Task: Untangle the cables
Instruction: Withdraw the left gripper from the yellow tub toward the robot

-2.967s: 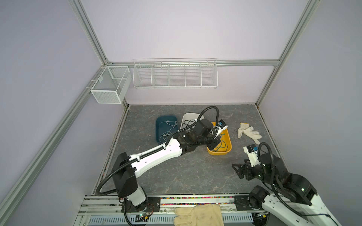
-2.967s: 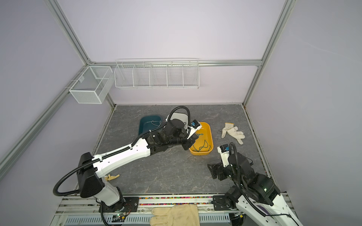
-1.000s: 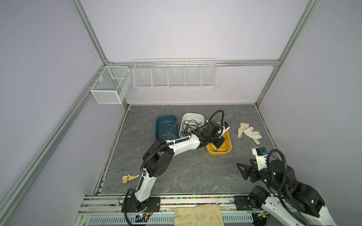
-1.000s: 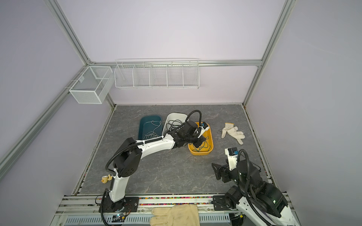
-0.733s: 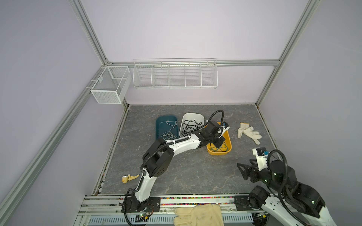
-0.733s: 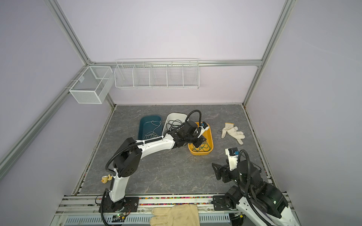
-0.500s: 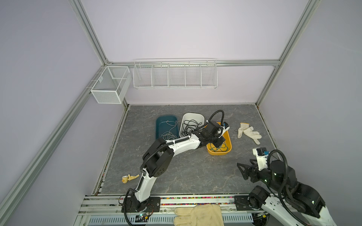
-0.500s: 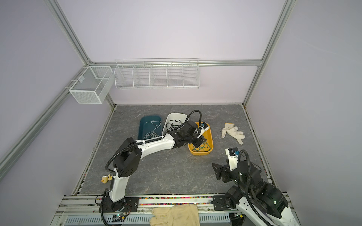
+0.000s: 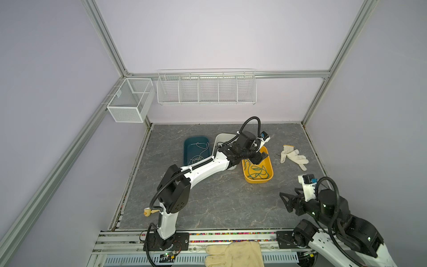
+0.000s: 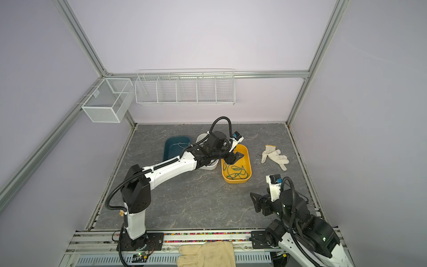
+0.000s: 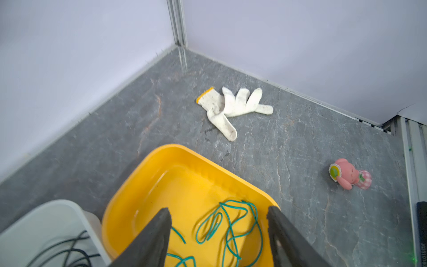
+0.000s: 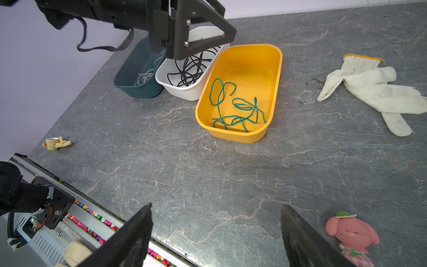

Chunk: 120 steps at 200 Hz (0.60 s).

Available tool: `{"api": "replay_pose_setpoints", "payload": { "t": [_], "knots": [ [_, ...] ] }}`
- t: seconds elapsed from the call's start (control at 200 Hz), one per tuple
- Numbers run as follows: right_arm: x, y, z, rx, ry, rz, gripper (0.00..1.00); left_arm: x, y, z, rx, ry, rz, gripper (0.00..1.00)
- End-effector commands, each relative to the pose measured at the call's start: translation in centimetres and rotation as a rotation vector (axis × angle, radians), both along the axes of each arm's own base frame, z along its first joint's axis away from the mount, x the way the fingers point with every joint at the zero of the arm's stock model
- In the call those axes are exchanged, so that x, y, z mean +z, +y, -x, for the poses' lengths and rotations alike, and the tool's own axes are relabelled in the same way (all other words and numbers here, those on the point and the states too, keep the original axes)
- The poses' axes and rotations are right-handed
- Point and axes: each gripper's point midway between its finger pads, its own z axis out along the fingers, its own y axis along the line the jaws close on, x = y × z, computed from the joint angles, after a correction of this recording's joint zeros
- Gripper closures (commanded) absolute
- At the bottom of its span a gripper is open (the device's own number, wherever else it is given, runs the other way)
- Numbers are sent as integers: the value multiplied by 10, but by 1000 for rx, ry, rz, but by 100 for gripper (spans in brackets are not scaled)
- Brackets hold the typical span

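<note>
Judging by how things lie, the job looks close to finished: each colour sits in a tub of its own, and no cord shows on the table. In the right wrist view the teal-green cable lies in loose loops in the yellow tub at centre frame. The black cable is bundled in the white tub just left of it, and the white cable rests in the dark teal tub further left. Probably little is left beyond pulling the arm clear. Whether the black bundle is free of knots cannot be told.

The left gripper hangs over the yellow tub, jaws wide apart with nothing between them. The right gripper, at lower right in both top views, is likewise spread and empty above bare table.

The top views hide most of the white tub under the left arm, while the right wrist view shows its contents. Both wrist views show a pink toy that the top views do not.
</note>
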Motion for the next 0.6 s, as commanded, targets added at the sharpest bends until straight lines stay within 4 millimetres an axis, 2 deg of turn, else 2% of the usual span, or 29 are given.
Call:
{"api": "replay_pose_setpoints", "payload": {
  "t": [0.0, 0.065, 0.105, 0.295, 0.395, 0.495, 0.595],
  "knots": [
    [-1, -1, -3, -19, -11, -6, 12, 40, 8, -1, 5, -56, 48, 23],
    [0, -2, -3, -25, -13, -7, 12, 55, 15, 0, 11, -74, 72, 12],
    [0, -4, -4, -35, -17, -8, 12, 67, 20, 1, 18, -88, 93, 0],
    [2, -10, -5, -71, -34, -15, 12, 116, 52, 11, 51, -152, 188, 1],
    [2, -12, -7, -85, -33, -13, 12, 138, 75, 19, 84, -189, 233, 1],
    [3, -13, -7, -96, -35, -15, 12, 148, 101, 28, 141, -205, 247, 1],
    [4, -14, -8, -105, -33, -15, 12, 146, 133, 34, 223, -211, 237, 1]
  ]
}}
